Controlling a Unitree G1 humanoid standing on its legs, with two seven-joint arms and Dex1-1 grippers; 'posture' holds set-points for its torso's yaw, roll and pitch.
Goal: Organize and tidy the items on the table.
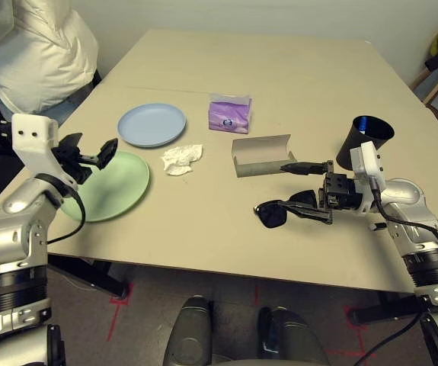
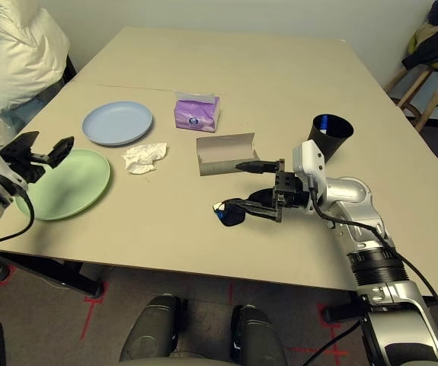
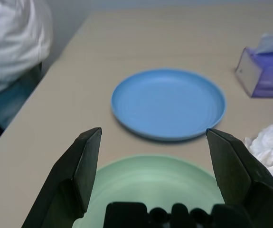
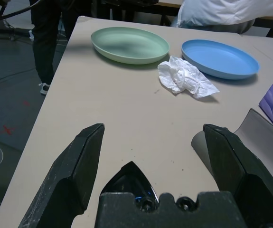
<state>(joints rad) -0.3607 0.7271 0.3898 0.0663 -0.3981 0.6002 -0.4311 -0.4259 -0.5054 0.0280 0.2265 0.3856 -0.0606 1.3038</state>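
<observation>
Black sunglasses [image 1: 279, 212] partly behind right gripper [image 1: 301, 191]; tissue pack [image 3: 267, 71] edge-cropped (blurry).

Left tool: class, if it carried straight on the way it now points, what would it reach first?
Most likely the blue plate. The left tool, open, hovers above the green plate and aims just over it towards the blue one. Depth is unclear, so it might pass above.

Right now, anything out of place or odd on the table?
Yes. A crumpled white tissue lies loose beside the plates. The black sunglasses sit outside the grey glasses case, which lies open. The black cup leans tilted, not upright.
</observation>
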